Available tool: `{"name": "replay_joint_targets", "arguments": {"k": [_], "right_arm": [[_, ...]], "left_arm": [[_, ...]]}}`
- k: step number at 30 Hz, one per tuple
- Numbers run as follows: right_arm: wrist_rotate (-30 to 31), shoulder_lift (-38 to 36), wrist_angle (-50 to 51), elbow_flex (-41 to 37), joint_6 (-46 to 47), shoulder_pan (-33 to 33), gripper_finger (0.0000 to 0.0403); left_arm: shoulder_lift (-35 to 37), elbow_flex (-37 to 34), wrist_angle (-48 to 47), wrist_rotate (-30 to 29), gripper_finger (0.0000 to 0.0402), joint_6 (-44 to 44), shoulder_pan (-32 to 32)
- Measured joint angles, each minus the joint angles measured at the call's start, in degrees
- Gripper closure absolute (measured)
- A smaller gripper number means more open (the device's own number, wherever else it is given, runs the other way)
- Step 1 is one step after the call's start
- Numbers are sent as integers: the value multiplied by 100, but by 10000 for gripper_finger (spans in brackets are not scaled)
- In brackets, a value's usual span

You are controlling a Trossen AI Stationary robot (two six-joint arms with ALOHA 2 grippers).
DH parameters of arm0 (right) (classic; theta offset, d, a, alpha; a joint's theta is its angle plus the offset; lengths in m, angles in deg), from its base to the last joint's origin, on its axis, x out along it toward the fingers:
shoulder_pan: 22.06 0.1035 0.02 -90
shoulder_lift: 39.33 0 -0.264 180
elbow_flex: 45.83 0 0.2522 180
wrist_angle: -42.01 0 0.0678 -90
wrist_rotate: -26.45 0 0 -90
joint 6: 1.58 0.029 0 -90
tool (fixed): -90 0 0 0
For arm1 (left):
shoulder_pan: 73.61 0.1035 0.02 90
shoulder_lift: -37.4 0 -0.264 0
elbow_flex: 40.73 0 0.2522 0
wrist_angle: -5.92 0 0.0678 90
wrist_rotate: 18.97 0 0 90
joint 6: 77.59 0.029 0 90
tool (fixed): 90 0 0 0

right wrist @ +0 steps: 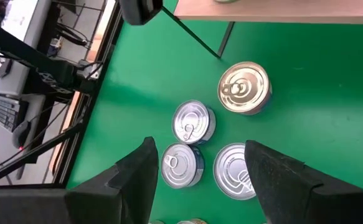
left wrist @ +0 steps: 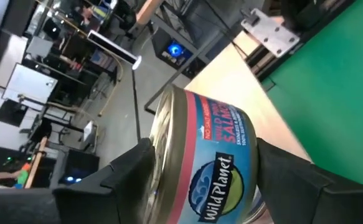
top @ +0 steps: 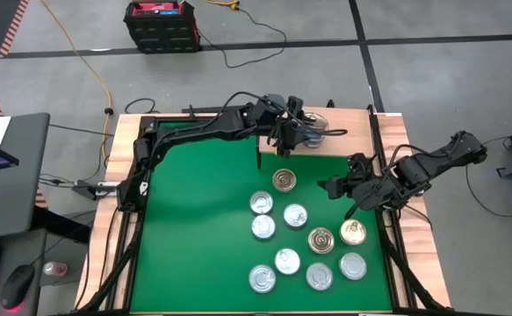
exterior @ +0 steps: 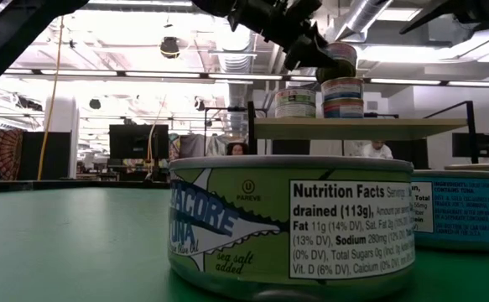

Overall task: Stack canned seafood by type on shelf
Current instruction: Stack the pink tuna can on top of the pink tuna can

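The shelf [top: 326, 145] is a light-wood board on black legs at the far side of the green table. In the low view a green-label tin [exterior: 295, 102] and a stack of blue-and-red-label tins [exterior: 343, 96] stand on it. My left gripper [left wrist: 204, 144] is shut on a blue "Wild Planet" salmon tin [left wrist: 221, 168], held just over that stack [exterior: 338, 60]. I cannot tell whether it touches the stack. My right gripper [right wrist: 201, 146] is open and hovers over loose tins on the table [top: 333, 186]. Several silver and gold tins [top: 295, 215] stand flat on the green surface. My left gripper pinches the salmon tin between its two fingers. One finger [left wrist: 128, 171] lies against the lid [left wrist: 162, 134] and the other [left wrist: 293, 171] against the opposite flat face. The fingers come in about level from the table's left. The tin is lifted clear of the table, over the shelf.
Beneath my right gripper are a gold tin [right wrist: 244, 87] and three silver tins [right wrist: 193, 121], [right wrist: 182, 165], [right wrist: 234, 171]. A shelf leg [right wrist: 225, 38] stands close by. A large green-label tuna tin [exterior: 290, 222] fills the low view's foreground. The table's left half [top: 194, 219] is bare green.
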State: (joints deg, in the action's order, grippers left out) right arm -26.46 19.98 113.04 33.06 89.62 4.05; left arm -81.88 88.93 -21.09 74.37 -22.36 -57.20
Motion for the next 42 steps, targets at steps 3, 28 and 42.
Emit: {"name": "replay_joint_targets", "arguments": {"k": [3, 28, 42], "right_arm": [[57, 0, -61, 0, -23, 0, 142], [146, 2, -287, -2, -188, 2, 142], [-712, 62, 770, -143, -488, 406, 143]], "left_arm": [[0, 0, 3, 30, 150, -96, 8], [-186, 0, 1066, 487, 150, -356, 51], [671, -4, -1580, 2125, 150, -3907, -351]]}}
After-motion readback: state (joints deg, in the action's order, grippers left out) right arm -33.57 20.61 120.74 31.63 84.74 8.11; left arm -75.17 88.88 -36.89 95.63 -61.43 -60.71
